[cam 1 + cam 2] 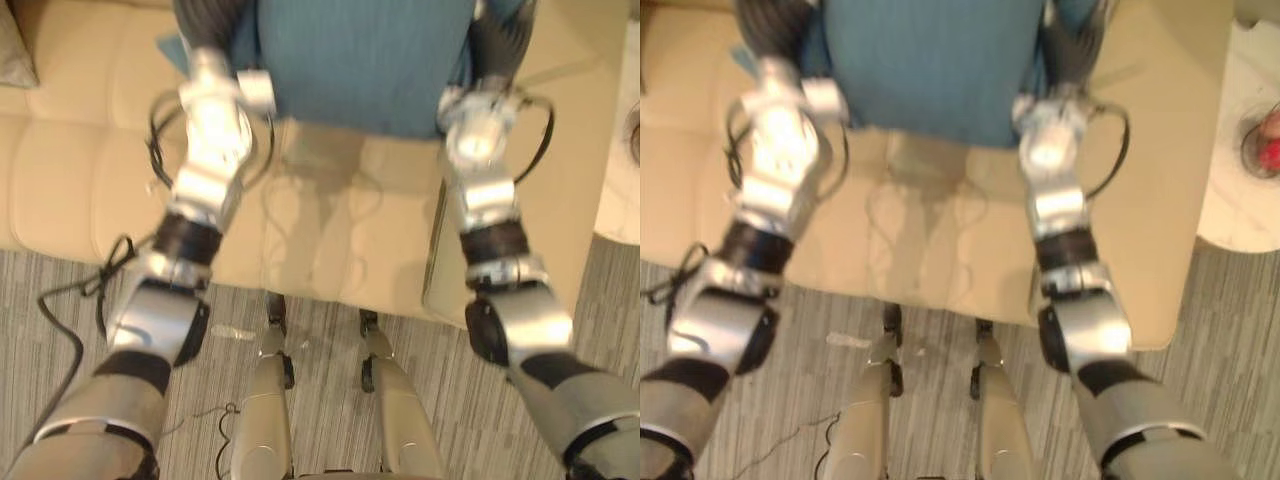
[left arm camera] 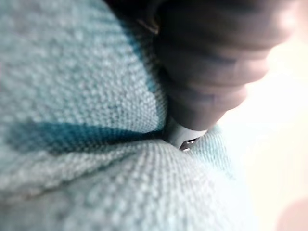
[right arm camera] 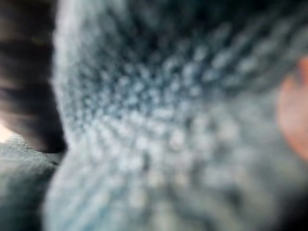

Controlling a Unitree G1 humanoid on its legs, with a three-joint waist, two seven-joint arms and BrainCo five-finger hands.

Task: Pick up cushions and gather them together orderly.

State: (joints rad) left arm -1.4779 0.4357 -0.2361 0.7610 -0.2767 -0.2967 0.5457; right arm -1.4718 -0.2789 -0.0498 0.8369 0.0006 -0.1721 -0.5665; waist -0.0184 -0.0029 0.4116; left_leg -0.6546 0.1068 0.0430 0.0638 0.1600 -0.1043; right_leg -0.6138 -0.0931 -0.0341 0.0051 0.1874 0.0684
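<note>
Blue cushion, top centre above a beige sofa, flanked by left robot hand and right robot hand; both hands grip it. Likely soft, light: hold both sides

From my remote station I read no lettering, label, number or sign anywhere in these views. Nothing legible stands on the blue cushion, the beige sofa or the striped carpet.
</note>
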